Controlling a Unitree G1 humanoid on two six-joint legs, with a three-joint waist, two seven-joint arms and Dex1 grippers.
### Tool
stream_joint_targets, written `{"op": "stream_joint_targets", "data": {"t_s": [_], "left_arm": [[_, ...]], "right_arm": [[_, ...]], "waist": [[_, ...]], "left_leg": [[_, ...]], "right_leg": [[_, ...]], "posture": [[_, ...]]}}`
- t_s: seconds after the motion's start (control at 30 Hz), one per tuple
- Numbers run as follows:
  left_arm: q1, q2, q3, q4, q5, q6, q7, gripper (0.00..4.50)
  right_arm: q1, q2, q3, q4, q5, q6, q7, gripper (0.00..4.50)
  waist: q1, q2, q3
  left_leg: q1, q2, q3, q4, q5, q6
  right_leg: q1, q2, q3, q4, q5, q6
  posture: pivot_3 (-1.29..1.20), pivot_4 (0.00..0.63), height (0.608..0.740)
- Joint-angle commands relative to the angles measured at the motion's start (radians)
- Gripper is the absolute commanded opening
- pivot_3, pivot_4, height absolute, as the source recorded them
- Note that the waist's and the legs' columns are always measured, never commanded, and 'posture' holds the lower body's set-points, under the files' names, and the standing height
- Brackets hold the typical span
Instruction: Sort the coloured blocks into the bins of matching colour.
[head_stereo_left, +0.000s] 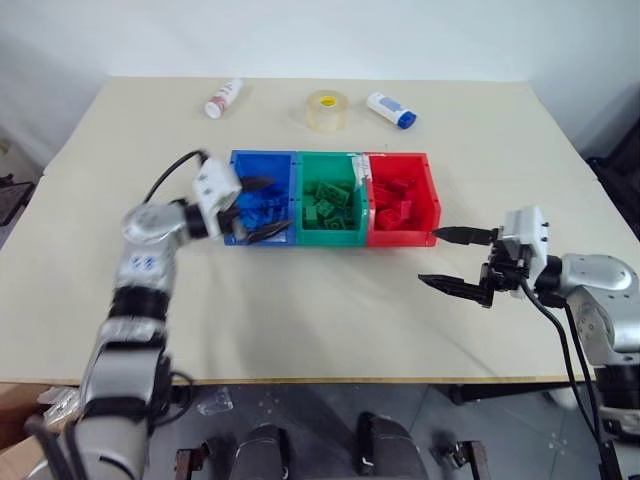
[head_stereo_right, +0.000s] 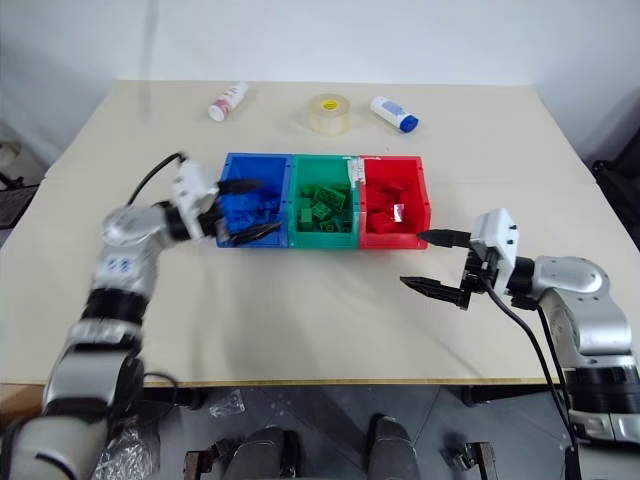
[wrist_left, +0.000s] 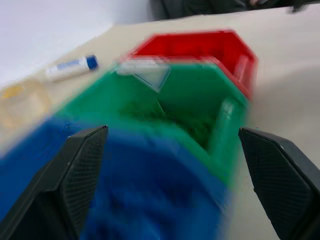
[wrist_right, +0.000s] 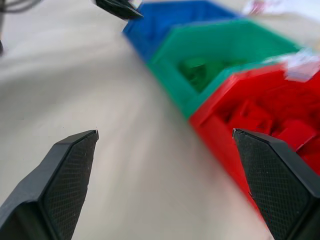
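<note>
A: Where are the coloured blocks (head_stereo_left: 328, 203) now?

B: All inside the bins (head_stereo_left: 298, 238), blue, green and red, each in its own colour. I see none loose on the table (head_stereo_left: 300, 320).

A: And the grippers?

B: Left gripper (head_stereo_left: 258, 211) has its jaws apart, over the blue bin. Right gripper (head_stereo_left: 457, 260) is also wide apart and empty, beside the red bin.

A: Any risk?

B: I think the left fingers may catch the bin wall and shift the row.

A: The surface?

B: Beige table, white wall behind; two bottles (head_stereo_left: 223, 98) and a tape roll (head_stereo_left: 326, 110) at the far side.
</note>
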Motion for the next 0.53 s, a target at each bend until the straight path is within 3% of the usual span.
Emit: {"op": "stream_joint_targets", "data": {"t_s": [0.03,0.13,0.23,0.53], "left_arm": [[0.115,0.027,0.038,-0.244,-0.077,0.116,0.043,4.44],[0.324,0.055,0.105,-0.42,-0.126,0.175,0.081,4.44],[0.413,0.072,0.141,-0.47,-0.144,0.183,0.102,4.44],[0.409,0.108,0.164,-0.419,-0.177,0.175,0.112,4.44]], "right_arm": [[-0.027,-0.011,0.018,0.038,-0.024,-0.024,0.051,4.5],[-0.043,-0.015,0.044,0.081,-0.056,-0.038,0.087,4.5],[-0.057,-0.016,0.05,0.115,-0.073,-0.053,0.109,4.5],[-0.069,-0.009,0.038,0.165,-0.089,-0.087,0.124,4.5]], "waist": [[0.004,0.0,0.0],[0.011,0.0,0.0],[0.013,0.0,0.0],[0.01,0.0,0.0]], "left_leg": [[0.0,0.0,0.0,0.0,0.0,0.0],[0.0,0.0,0.0,0.002,0.0,0.0],[0.0,0.0,0.0,0.002,0.0,0.0],[0.001,0.0,0.0,0.002,0.0,0.0]], "right_leg": [[0.0,0.0,0.0,0.001,0.0,0.0],[0.001,0.0,0.0,0.002,0.0,0.0],[0.001,0.0,0.0,0.002,0.0,0.0],[0.001,0.0,0.0,0.002,0.0,0.0]], "posture": [[0.0,0.15,0.74],[0.0,0.15,0.74],[0.0,0.15,0.74],[0.0,0.15,0.74]]}}
